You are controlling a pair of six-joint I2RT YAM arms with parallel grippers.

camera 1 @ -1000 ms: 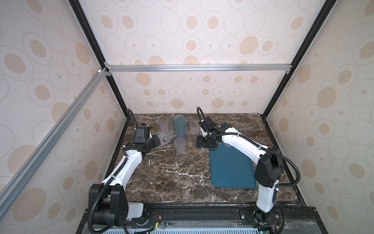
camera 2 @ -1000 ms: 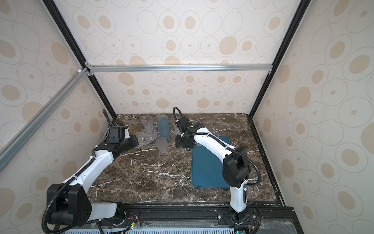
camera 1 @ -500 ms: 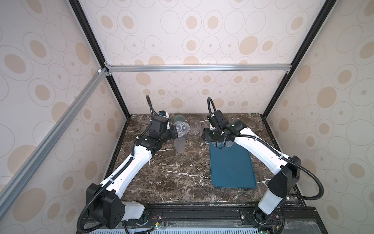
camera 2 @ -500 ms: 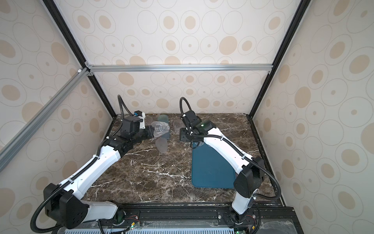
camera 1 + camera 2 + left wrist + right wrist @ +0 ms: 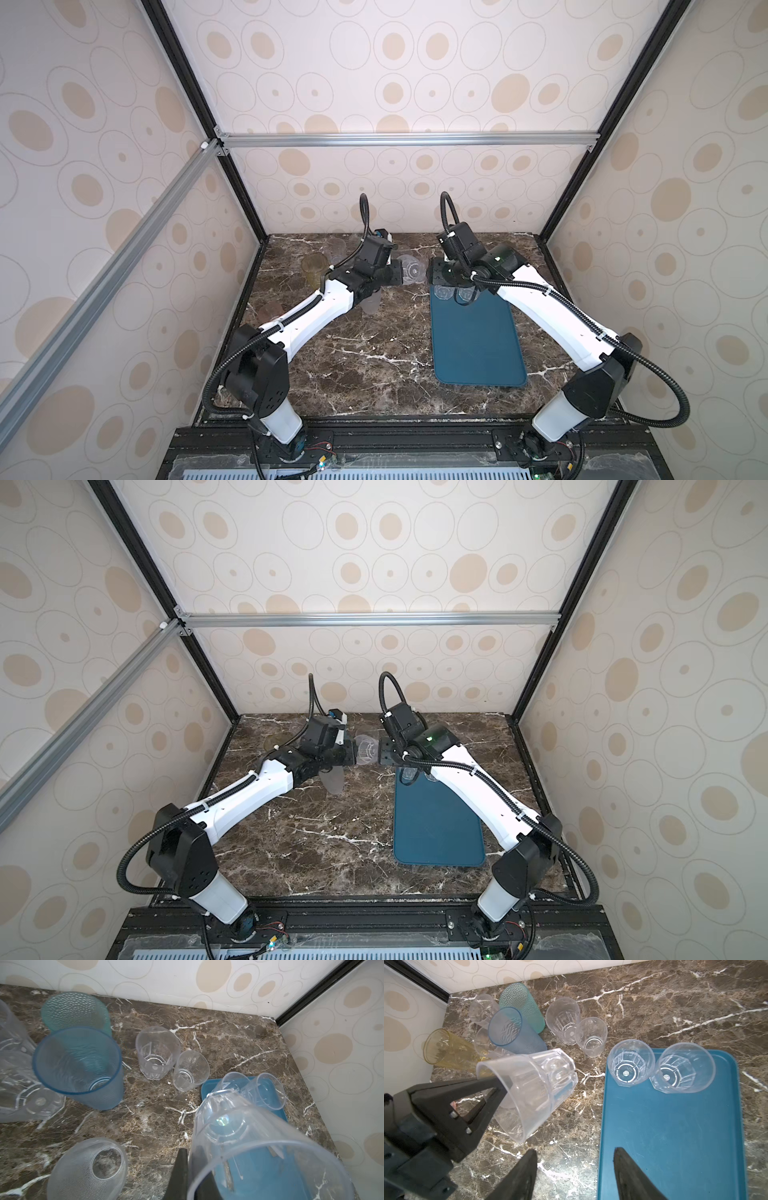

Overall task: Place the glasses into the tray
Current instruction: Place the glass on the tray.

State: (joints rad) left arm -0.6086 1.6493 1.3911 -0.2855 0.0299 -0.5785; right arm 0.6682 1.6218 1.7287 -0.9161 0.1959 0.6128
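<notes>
Loaded tray (image 5: 675, 1126) with two faceted tumblers (image 5: 631, 1061), ahead of wide, empty right tool (image 5: 575, 1150); clamping third tumbler (image 5: 537, 1088) by rim in left tool (image 5: 499, 1085); most glasses (image 5: 512, 1030) pending beyond it.

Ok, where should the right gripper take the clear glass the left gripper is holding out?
Grip the clear glass across its faceted base half, coming from the base end. The left gripper pinches the rim wall at the mouth, so that end is taken. The glass lies tilted, base toward the open right gripper, and flat facets should give a steadier hold.
</notes>
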